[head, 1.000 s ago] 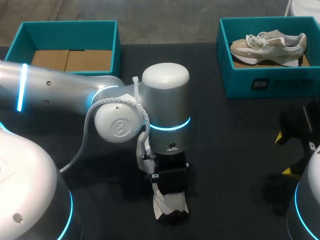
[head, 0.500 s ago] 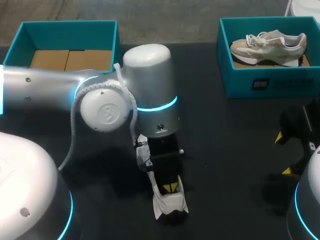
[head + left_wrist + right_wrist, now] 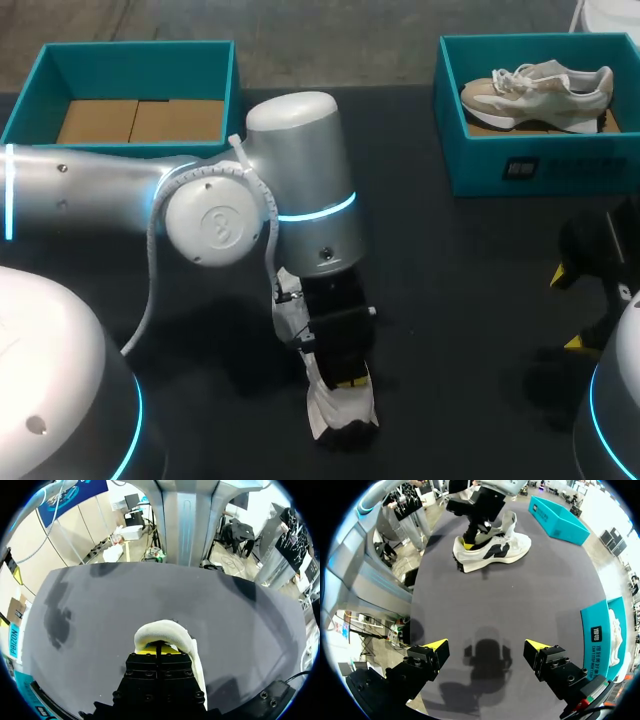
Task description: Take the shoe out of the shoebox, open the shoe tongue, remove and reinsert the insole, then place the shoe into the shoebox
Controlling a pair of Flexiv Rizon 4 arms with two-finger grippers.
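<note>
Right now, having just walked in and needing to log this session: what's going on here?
The left gripper is down inside a white shoe standing on the table, outside the boxes. The right gripper hovers open above the table, holding nothing. A second shoe lies in the teal shoebox.

Little print in view, not all of it legible
A small dark label (image 3: 520, 168) sits on the front wall of the teal shoebox (image 3: 590, 165), too small to read. The right wrist view shows white print (image 3: 598, 636) on that box's wall, also too small to read. The left arm's joint cap (image 3: 205, 255) carries a round embossed mark (image 3: 222, 224). The white shoe (image 3: 515, 547) on the table bears a dark side emblem (image 3: 494, 550).
</note>
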